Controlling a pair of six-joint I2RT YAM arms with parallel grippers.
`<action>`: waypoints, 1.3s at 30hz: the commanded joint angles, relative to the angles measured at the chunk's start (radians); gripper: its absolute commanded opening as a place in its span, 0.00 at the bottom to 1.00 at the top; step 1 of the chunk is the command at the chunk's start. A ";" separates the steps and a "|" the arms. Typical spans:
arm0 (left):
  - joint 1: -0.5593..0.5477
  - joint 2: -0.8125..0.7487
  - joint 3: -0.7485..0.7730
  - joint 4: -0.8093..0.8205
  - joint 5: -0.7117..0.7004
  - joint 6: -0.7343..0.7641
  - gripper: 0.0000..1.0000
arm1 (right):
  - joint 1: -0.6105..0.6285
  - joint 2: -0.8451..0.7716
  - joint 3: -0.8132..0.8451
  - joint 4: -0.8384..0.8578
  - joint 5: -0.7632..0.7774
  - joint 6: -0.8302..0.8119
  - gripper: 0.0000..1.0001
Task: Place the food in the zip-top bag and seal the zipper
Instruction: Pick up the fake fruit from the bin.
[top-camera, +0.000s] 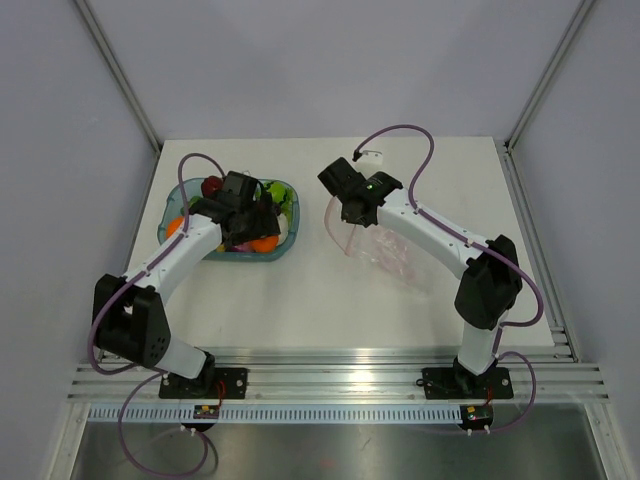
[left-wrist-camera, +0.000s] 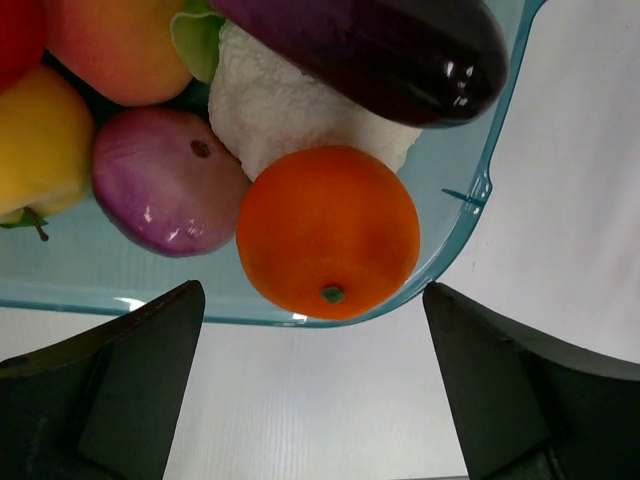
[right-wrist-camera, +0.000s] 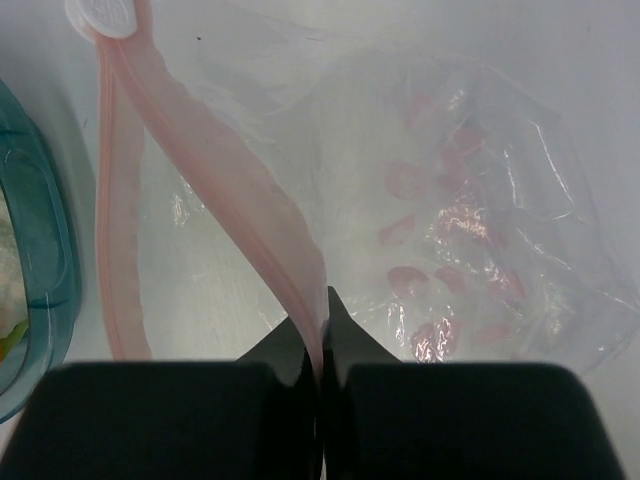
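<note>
Right wrist view: one zip-top bag (right-wrist-camera: 450, 200) lies on the table (top-camera: 300, 300) beside the one teal tray (left-wrist-camera: 470, 190), its zipper (right-wrist-camera: 200, 140) pinched in the clenched right gripper (right-wrist-camera: 322, 315). At least eight food pieces (left-wrist-camera: 165, 180) fill the tray. The released left gripper (left-wrist-camera: 312, 400) hovers at the orange (left-wrist-camera: 328, 232), which I judge could roll out of the grasp

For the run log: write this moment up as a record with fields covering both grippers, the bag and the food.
left gripper: open, empty, poised by the orange in the teal tray corner
right gripper: shut on one strip of the zipper
zip-top bag: on the table, mouth open, no food seen inside
food: every visible piece in the tray
</note>
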 joint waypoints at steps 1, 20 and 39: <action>-0.007 0.031 -0.001 0.099 -0.019 -0.029 0.96 | -0.003 -0.031 0.017 0.028 -0.011 0.016 0.00; -0.062 0.082 0.003 0.110 -0.157 -0.077 0.73 | -0.001 -0.054 -0.008 0.049 -0.029 -0.001 0.00; -0.078 -0.150 0.104 0.151 0.289 -0.084 0.57 | -0.001 -0.042 0.003 0.088 -0.127 0.010 0.00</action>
